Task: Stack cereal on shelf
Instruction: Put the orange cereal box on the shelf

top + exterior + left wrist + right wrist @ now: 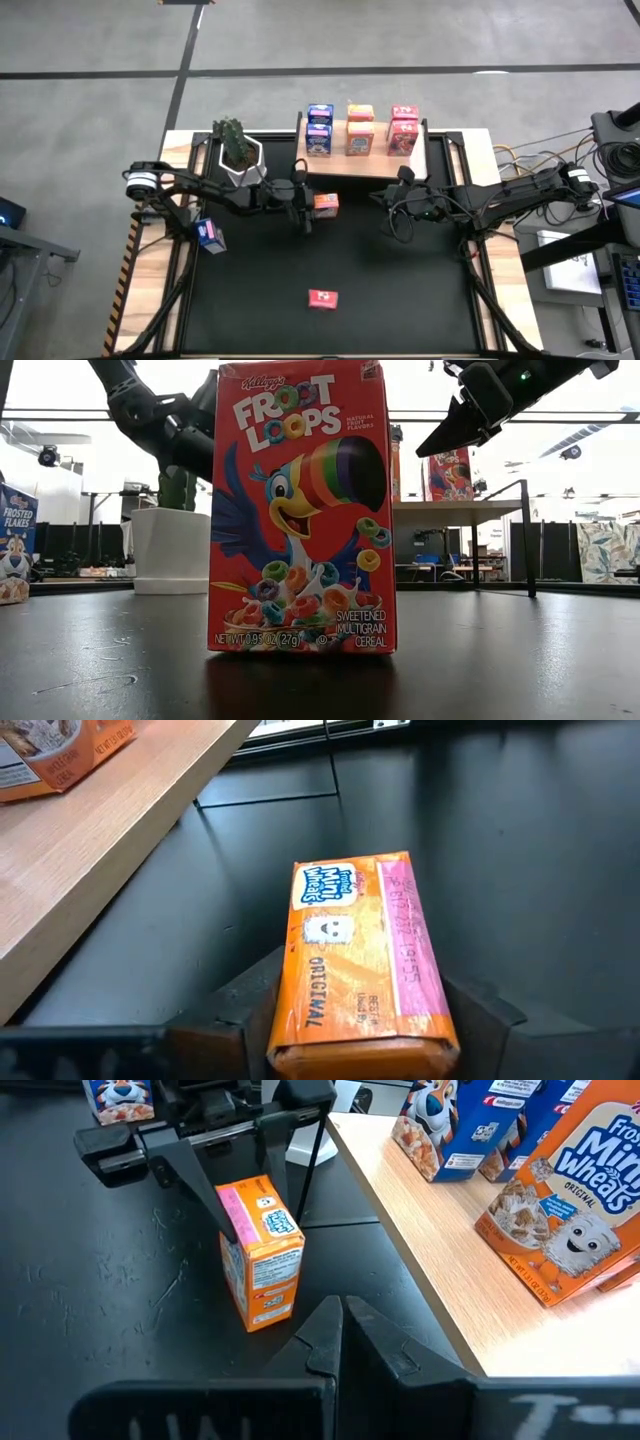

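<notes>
An orange Mini-Wheats cereal box [350, 950] stands on the black mat just in front of the wooden shelf [380, 165]. My left gripper [365, 975] is shut on it, reaching in from the table's left. The shelf carries blue [320, 128], orange [360, 128] and red [404, 128] boxes, standing on their bases. A red Froot Loops box [322, 298] stands upright near the front of the mat. A blue box [210, 235] sits at the mat's left edge. My right gripper [340, 1330] hovers shut to the right of the orange box, holding nothing. My left gripper pinches the orange box between its two fingers. One finger [250, 1005] is against the orange side [292, 1010], the other finger [485, 1010] against the pink side [432, 1005]. The fingers slant down from the table's left. The box's base rests on the mat.
A white plant pot [240, 160] stands at the shelf's left end, behind my left arm. Cables and equipment lie past the table's right edge. Open mat stretches between the orange box and the red box near the front.
</notes>
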